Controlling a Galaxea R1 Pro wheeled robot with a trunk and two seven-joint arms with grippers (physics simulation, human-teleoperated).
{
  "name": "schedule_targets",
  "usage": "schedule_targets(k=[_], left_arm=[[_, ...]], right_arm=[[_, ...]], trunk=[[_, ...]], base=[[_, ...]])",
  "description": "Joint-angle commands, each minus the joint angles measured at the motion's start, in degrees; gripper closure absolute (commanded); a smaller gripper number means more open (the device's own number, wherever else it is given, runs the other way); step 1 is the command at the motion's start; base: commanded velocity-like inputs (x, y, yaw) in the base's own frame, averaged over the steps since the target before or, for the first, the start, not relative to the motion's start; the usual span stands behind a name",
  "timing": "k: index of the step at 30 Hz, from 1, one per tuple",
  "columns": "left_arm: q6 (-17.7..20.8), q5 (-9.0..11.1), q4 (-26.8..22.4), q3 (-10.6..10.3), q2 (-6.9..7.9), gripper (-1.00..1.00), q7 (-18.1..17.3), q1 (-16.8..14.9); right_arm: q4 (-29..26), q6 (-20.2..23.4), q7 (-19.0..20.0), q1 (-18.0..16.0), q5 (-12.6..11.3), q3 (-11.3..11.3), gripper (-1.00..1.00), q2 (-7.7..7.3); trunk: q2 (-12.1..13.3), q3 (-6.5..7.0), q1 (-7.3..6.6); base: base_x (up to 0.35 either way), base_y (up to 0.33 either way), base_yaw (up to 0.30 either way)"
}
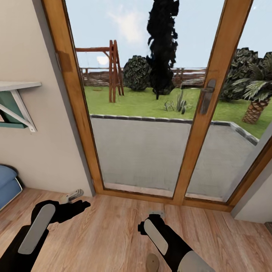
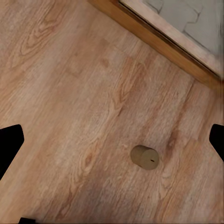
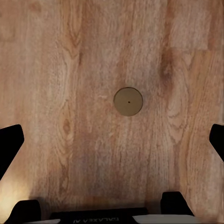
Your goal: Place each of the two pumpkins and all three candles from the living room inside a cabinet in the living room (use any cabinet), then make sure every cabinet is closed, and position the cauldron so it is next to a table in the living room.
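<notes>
One candle (image 1: 152,261), a short tan-cream cylinder, stands upright on the wooden floor by my right forearm. The right wrist view looks straight down on the candle (image 3: 128,101), which lies ahead of my right gripper (image 3: 112,144). That gripper is open, its fingers wide apart and well above the floor. In the left wrist view the candle (image 2: 145,157) is seen at an angle, with my left gripper (image 2: 112,144) open and empty above bare boards. In the head view my left gripper (image 1: 75,204) hangs low at the left and my right gripper (image 1: 151,221) points down. Pumpkins, cabinet, cauldron and table are out of view.
A wood-framed glass door (image 1: 196,124) with a dark handle (image 1: 207,96) stands straight ahead, with a garden beyond. A beige wall with a white bracket shelf (image 1: 17,86) is at the left. A blue cushion (image 1: 7,185) sits low at the left edge.
</notes>
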Motion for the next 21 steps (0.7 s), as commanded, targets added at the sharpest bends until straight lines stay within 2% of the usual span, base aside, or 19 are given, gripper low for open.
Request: schedule_targets(k=[1, 7, 8, 13, 17, 21], left_arm=[[0.1, 1.5, -0.3, -0.1, 0.21, -1.00, 0.6, 0.0], [0.1, 7.7, -0.7, -0.3, 2.55, -1.00, 0.6, 0.0], [0.1, 8.1, -0.7, -0.3, 2.77, -1.00, 0.6, 0.0], [0.1, 13.1, -0.7, -0.3, 4.03, -1.00, 0.6, 0.0], [0.1, 15.1, -0.7, -0.3, 4.66, -1.00, 0.6, 0.0], [0.1, 16.1, -0.7, -0.3, 4.77, -1.00, 0.6, 0.0]], right_arm=[[0.9, 0.1, -0.5, -0.5, -0.6, 0.2, -1.00, 0.01], [2.5, -0.3, -0.4, -1.3, -0.8, 0.1, -1.00, 0.08], [2.6, -0.3, -0.4, -1.3, -0.8, 0.1, -1.00, 0.08], [2.9, 0.1, -0.5, -1.4, -0.8, 0.1, -1.00, 0.08], [4.0, 0.3, -0.4, -1.5, -0.9, 0.1, -1.00, 0.08], [4.3, 0.5, -0.4, -1.5, -0.9, 0.1, -1.00, 0.13]], trunk=[[-0.5, -0.24, 0.22], [-2.9, -1.32, 1.54], [-3.3, -1.50, 1.76], [-5.3, -2.40, 2.86], [-6.9, -3.12, 3.74], [-8.5, -3.83, 4.62]], base=[[0.000, 0.000, 0.000], [0.000, 0.000, 0.000], [0.000, 0.000, 0.000], [0.000, 0.000, 0.000], [0.000, 0.000, 0.000], [0.000, 0.000, 0.000]])
